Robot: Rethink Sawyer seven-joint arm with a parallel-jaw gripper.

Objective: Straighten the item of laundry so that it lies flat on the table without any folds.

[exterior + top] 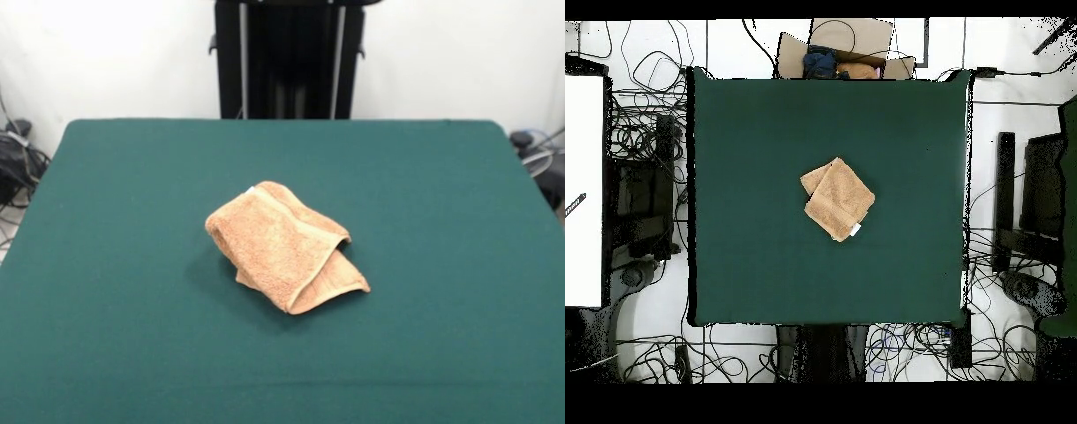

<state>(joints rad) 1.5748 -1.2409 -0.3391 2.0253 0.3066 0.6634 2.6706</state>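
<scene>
The item of laundry is a peach-orange terry towel lying folded over on itself near the middle of the table. Its upper layer is doubled over, and a lower flap sticks out toward the front right. In the overhead view the item of laundry forms a rough diamond on the green table, with a small white tag at its lower corner. No gripper shows in either view.
A cardboard box with dark blue and orange contents sits just past the table's far edge in the overhead view. Cables and dark equipment lie on the floor on both sides of the table.
</scene>
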